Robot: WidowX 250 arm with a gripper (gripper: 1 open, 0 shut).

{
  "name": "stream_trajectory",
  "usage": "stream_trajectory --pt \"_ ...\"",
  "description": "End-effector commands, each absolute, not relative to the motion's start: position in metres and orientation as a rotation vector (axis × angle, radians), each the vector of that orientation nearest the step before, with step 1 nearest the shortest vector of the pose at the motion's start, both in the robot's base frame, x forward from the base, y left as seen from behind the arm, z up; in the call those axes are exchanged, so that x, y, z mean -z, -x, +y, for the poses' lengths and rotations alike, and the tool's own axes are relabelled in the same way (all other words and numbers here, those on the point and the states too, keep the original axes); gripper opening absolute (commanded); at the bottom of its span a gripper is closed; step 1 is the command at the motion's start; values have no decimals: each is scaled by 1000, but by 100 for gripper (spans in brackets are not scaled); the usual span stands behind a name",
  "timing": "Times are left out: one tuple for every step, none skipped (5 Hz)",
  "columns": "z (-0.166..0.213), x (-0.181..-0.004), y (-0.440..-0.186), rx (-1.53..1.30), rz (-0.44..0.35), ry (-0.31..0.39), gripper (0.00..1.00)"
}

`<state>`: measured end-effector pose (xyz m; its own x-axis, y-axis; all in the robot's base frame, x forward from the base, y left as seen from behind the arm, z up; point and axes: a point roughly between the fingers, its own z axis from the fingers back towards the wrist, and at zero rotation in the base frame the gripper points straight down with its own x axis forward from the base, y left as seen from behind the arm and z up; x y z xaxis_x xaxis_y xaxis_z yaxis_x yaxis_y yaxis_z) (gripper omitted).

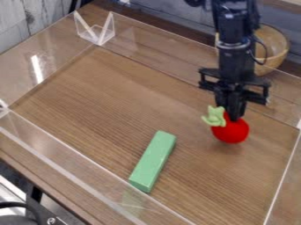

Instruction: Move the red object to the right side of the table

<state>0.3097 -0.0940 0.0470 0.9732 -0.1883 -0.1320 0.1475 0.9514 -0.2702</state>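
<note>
The red object [231,131] is a small round red toy fruit with a green leafy stem on its left. It is over the right part of the wood-grain table [106,97], close to the surface. My gripper [235,116] reaches straight down onto the fruit's top, its black fingers shut on it. Whether the fruit touches the tabletop I cannot tell.
A flat green rectangular block [153,161] lies near the front middle of the table. A round wooden bowl [277,46] sits at the back right, partly behind the arm. Low clear acrylic walls [70,171] border the tabletop, with a clear stand [94,29] at the back left.
</note>
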Motion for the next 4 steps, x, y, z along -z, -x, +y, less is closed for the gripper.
stream_trajectory --pt "-108 -58 -323 170 109 260 0" --pt "-116 -53 -328 166 125 260 0" --pt "-120 -52 -330 155 140 262 0" --pt "-123 -50 -332 147 149 264 0"
